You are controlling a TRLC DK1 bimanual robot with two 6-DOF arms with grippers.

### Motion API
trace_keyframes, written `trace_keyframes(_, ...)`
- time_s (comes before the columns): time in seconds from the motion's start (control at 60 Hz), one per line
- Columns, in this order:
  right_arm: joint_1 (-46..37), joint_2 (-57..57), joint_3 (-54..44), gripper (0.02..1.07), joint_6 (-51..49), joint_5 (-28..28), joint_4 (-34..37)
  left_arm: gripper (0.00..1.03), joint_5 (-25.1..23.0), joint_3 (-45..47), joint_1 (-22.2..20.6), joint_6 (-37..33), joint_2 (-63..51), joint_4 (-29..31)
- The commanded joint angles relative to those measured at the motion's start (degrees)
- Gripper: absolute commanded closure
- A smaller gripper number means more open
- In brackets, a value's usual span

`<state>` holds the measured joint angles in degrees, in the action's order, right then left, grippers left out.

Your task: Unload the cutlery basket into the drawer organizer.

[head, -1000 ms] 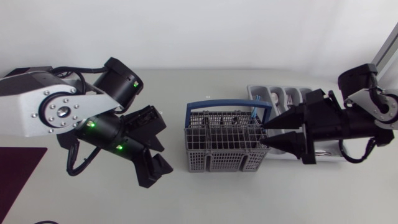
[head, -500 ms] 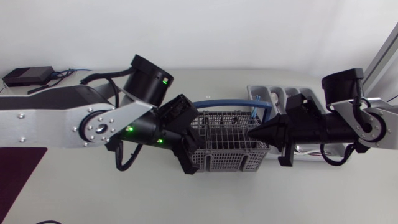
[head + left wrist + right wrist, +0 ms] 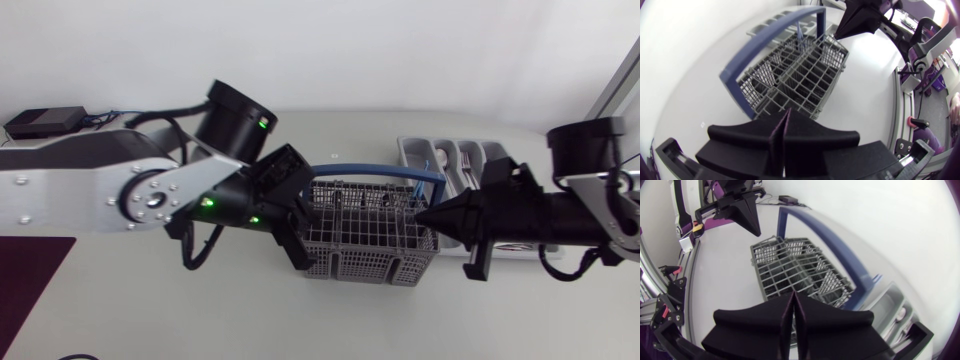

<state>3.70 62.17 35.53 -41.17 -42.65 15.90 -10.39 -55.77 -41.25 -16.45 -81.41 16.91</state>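
The grey cutlery basket (image 3: 368, 236) with its blue handle (image 3: 375, 170) stands mid-table, between my two grippers. My left gripper (image 3: 295, 256) is shut with nothing in it, its tip at the basket's left wall. From the other side, my right gripper (image 3: 420, 214) points at the basket's right rim, also shut and empty. In the left wrist view the basket (image 3: 797, 75) lies just ahead of the shut left gripper (image 3: 785, 127), with a thin piece standing in a far cell. The grey drawer organizer (image 3: 452, 157) sits behind the right arm, holding some cutlery.
In the right wrist view the basket (image 3: 792, 275) is ahead of the right gripper (image 3: 794, 309), the organizer (image 3: 890, 311) beside it. A small black box (image 3: 44, 122) with cables sits at the far left. A dark purple mat (image 3: 22, 285) covers the front left corner.
My left gripper has gone from wide open to shut beside the basket. The right gripper has finished shutting and drawn back to the right. The basket has turned slightly.
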Motion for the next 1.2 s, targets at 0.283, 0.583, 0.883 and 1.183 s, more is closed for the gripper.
trace_keyframes(0.283,-9.42,0.32,-2.13,1.01,-4.98,-6.30,3.26,0.89,0.02,5.14,1.44,-0.60,7.58,2.43)
trace_keyframes(0.583,-2.56,13.50,-7.05,1.01,-3.04,1.08,-10.19,0.89,0.02,5.58,-0.76,-0.25,0.90,-0.21)
trace_keyframes(0.883,-2.47,-3.46,-5.65,1.01,-0.58,-1.91,-0.61,0.89,0.02,5.49,0.12,-0.60,3.01,0.23)
trace_keyframes(1.183,-13.37,2.52,-2.66,1.01,-4.18,-5.69,-1.31,0.89,0.02,8.57,-4.18,-1.75,4.50,1.20)
